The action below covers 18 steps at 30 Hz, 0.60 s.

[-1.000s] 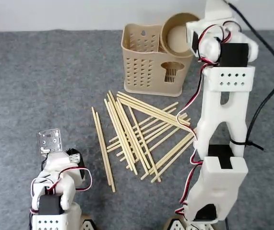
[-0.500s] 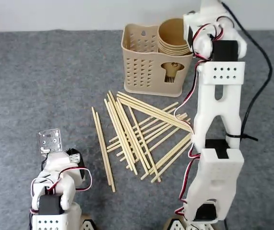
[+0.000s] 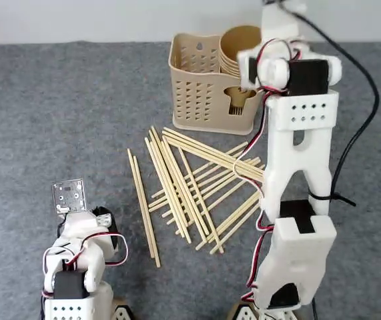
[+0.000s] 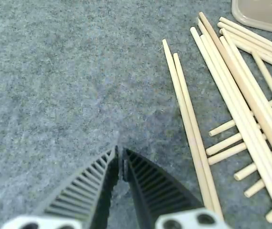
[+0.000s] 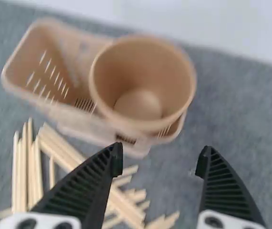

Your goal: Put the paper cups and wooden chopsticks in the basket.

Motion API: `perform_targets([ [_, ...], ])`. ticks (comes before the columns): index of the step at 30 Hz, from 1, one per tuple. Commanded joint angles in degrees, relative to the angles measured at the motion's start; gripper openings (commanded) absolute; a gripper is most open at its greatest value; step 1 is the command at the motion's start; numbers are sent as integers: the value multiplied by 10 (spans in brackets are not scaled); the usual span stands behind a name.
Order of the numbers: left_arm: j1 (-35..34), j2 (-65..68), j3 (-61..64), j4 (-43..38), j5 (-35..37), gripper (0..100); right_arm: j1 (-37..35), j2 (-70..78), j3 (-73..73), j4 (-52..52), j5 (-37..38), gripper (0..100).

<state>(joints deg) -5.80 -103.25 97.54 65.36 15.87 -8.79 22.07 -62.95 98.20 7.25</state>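
A beige perforated basket [image 3: 200,93] stands at the back of the grey mat, with a stack of paper cups [image 3: 238,48] upright in its right compartment. The right wrist view looks down into the cups [image 5: 143,90] and the basket [image 5: 40,71]. Wooden chopsticks [image 3: 197,187] lie scattered in front of the basket. My right gripper [image 5: 160,160] is open and empty, held above and just in front of the cups. At the near left my left gripper [image 4: 120,160] is shut over bare mat, with two chopsticks [image 4: 188,119] lying beside it.
The right arm [image 3: 300,167] stretches from the near edge over the right ends of the chopsticks up to the basket. The left arm [image 3: 77,260] is folded at the near left corner. Bare grey mat lies left of the pile.
The right arm lowered the cups into the basket's right compartment, let go of them, and has drawn back a little with its gripper open. The left arm has stayed still.
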Motion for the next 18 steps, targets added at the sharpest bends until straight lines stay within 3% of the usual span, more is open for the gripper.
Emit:
perform_targets([
  [1,-1,-8,-11,2,-3,14,-7,-39,-11,48,4,263],
  [15,-1,-8,-11,2,-3,14,-9,-149,238,47,7,262],
  [18,-1,-8,-11,2,-3,14,-29,-192,318,47,47,262],
])
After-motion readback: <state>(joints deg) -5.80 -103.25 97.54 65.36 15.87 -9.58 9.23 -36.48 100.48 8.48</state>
